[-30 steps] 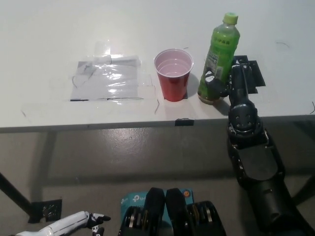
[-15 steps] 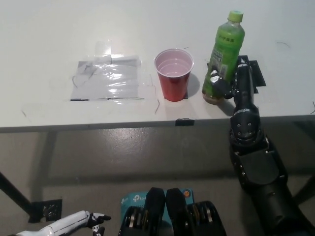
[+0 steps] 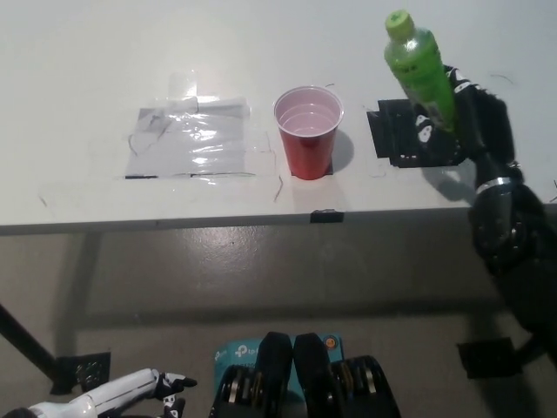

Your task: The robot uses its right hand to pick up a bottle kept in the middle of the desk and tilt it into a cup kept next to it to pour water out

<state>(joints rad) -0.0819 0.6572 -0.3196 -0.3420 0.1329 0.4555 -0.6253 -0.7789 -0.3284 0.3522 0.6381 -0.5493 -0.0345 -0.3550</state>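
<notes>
My black right hand is shut on the green bottle and holds it in the air above the desk, to the right of the cup. The bottle's cap is on and leans up and to the left, toward the cup. The red cup stands upright near the desk's front edge with clear liquid in it. My white left hand rests low at the lower left, below the desk.
A black square mark lies on the white desk where the bottle stood. Clear tape patches sit left of the cup. The desk's front edge runs across the middle.
My right hand has lifted the bottle off the black mark, moved it up and to the right, and tilted its top leftward. The cup and my left hand stay put.
</notes>
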